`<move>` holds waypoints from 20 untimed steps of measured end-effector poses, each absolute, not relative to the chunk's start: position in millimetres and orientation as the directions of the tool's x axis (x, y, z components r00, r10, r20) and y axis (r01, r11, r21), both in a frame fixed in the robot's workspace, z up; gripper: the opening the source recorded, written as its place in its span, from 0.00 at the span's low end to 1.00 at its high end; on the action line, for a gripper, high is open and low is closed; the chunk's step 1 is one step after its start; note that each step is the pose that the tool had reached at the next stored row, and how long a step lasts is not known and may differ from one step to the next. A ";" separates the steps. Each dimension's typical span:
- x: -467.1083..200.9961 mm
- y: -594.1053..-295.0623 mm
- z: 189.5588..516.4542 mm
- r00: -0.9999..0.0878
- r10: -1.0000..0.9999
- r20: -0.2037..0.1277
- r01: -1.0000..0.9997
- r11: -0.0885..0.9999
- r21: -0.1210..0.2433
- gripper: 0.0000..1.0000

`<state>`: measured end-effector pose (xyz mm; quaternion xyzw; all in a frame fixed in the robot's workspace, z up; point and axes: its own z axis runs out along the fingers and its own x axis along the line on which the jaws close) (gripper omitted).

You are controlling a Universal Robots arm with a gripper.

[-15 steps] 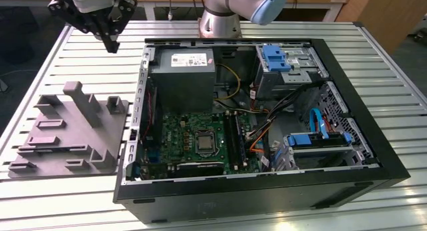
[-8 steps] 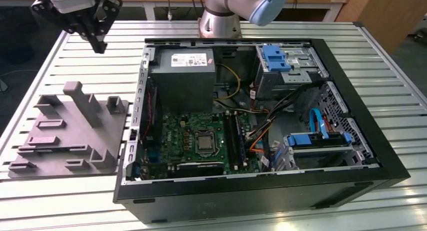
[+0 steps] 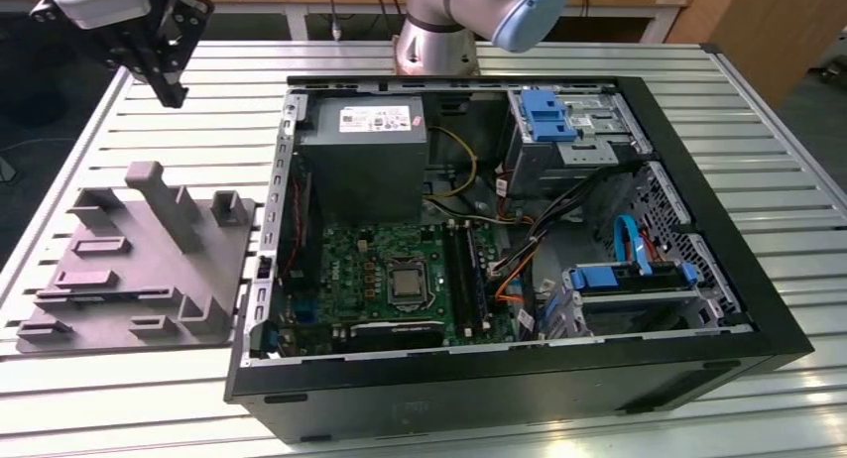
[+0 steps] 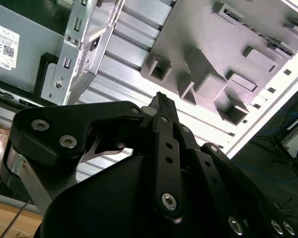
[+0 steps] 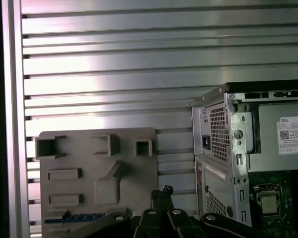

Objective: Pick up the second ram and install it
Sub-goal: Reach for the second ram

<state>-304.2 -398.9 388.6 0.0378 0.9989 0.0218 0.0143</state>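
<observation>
Pincer closed, fingertips meeting on nothing in both wrist views, I hold the arm high over the far corner of the table at the exterior view's left. The second ram lies well below and apart from it, seated on edge in a narrow groove of the grey holder. It shows as a thin bluish strip near the holder's close edge. Its long axis runs parallel to the table's slats, from the exterior view's left to its right.

The holder is a matte grey moulded block with square pockets, raised ribs and one tall upright post. It rests flat just beside the open computer case, which is black sheet metal with a perforated rear panel. Inside lie the green motherboard, its long black memory slots, a square processor socket and a grey box-shaped power supply. Blue plastic drive brackets and loose coloured cables sit towards the exterior view's right. Everything stands on a ribbed aluminium table that gleams under the lights.
</observation>
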 end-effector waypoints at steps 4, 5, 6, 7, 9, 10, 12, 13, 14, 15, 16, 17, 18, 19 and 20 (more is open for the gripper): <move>-313.8 -398.9 386.9 -0.997 0.076 -0.027 0.075 0.996 0.045 0.10; -315.7 -398.9 386.3 -0.997 0.076 -0.027 0.075 0.996 0.045 0.10; -317.4 -399.0 385.7 -0.997 0.076 -0.027 0.075 0.996 0.045 0.10; -318.9 -399.0 385.0 -0.997 0.076 -0.027 0.075 0.996 0.045 0.10; -320.8 -399.6 383.7 -0.997 0.076 -0.027 0.075 0.996 0.045 0.10; -321.4 -400.1 383.0 -0.997 0.076 -0.027 0.075 0.996 0.045 0.10; -322.8 -401.0 381.8 -0.997 0.076 -0.027 0.075 0.996 0.044 0.10; -323.6 -401.5 381.3 -0.997 0.076 -0.027 0.075 0.996 0.044 0.10; -324.4 -402.2 380.9 -0.997 0.076 -0.027 0.075 0.996 0.043 0.10; -325.3 -402.9 380.5 -0.997 0.076 -0.027 0.075 0.996 0.043 0.10; -326.2 -403.6 380.0 -0.997 0.076 -0.027 0.075 0.996 0.043 0.10; -327.1 -404.5 379.5 -0.997 0.076 -0.027 0.075 0.996 0.043 0.10; -328.0 -405.3 379.1 -0.997 0.076 -0.027 0.075 0.996 0.042 0.10; -329.0 -406.2 378.7 -0.997 0.076 -0.027 0.075 0.996 0.042 0.10; -329.9 -407.2 378.3 -0.997 0.076 -0.027 0.075 0.996 0.042 0.10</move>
